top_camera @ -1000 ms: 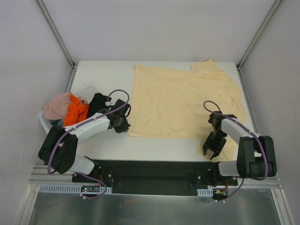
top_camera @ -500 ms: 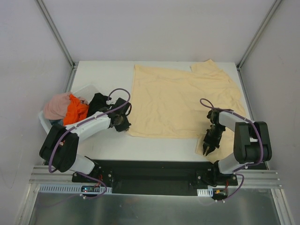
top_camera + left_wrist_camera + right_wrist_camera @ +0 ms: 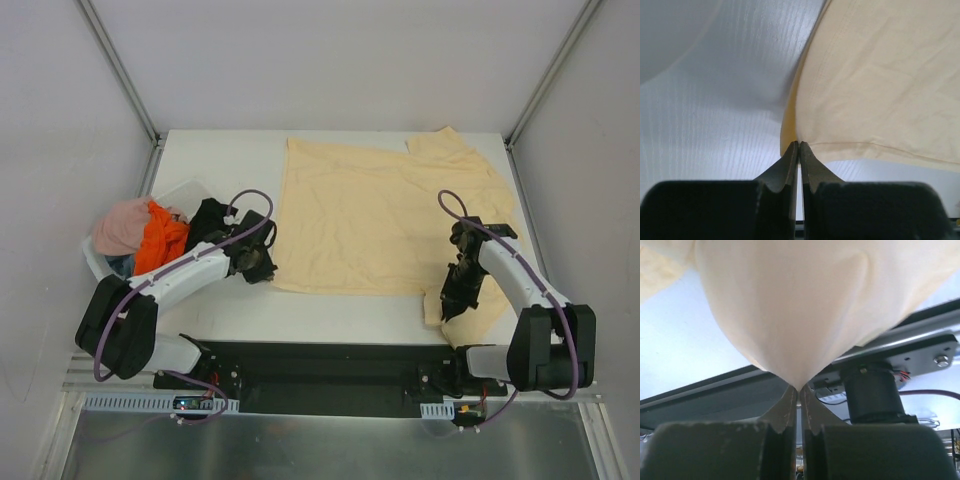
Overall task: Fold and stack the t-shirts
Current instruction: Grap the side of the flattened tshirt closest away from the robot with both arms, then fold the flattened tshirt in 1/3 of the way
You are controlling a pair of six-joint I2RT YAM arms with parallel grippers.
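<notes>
Two claws: left claw (image 3: pixel 262 266) pinched shut on the yellow shirt (image 3: pixel 390 220) at its lower-left hem; right claw (image 3: pixel 452 304) pinched shut on its lower-right corner.
Hidden: pink shirt (image 3: pixel 120 228), orange shirt (image 3: pixel 160 240) and black shirt (image 3: pixel 210 222) heaped at centre left, covering most of the basket (image 3: pixel 95 262).
Surface: white table (image 3: pixel 220 160), grey walls (image 3: pixel 350 60).
Change: right elbow has swung toward lower right; the pinched corner is more bunched.

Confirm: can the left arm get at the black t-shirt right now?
Probably not yet. The left gripper is shut on the near-left corner of the yellow t-shirt, so it would have to let go first. Otherwise the black t-shirt lies close beside that arm, with nothing covering it.
</notes>
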